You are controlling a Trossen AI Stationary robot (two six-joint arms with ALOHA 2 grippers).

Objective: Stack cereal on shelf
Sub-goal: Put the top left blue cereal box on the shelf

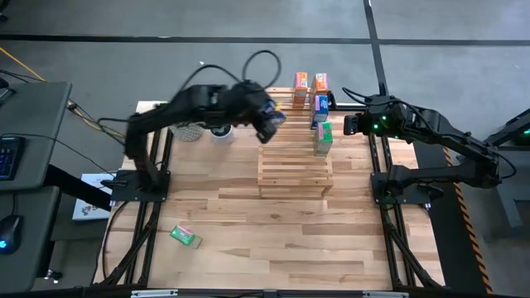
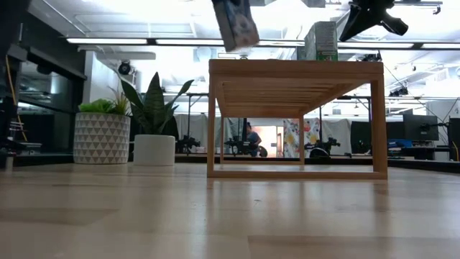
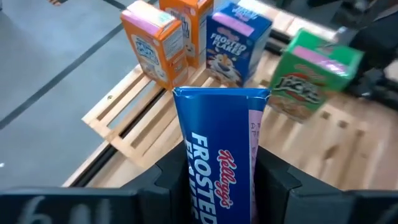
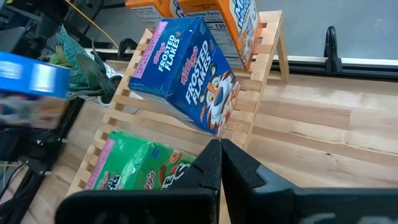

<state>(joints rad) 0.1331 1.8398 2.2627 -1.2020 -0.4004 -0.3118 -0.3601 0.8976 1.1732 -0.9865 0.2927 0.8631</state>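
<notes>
The left gripper is pinching a blue cereal box upright between its fingers and carrying it above the shelf, near the rack's left edge. Four boxes are already standing along the shelf's far right side: two orange boxes, a second blue box and a green box. Another green box is lying on the table at the near left, well apart. The right gripper, pressed together and empty, is waiting just right of the standing row. The carried box seems to be gripped high, so it may tip on release or knock its neighbours over.
</notes>
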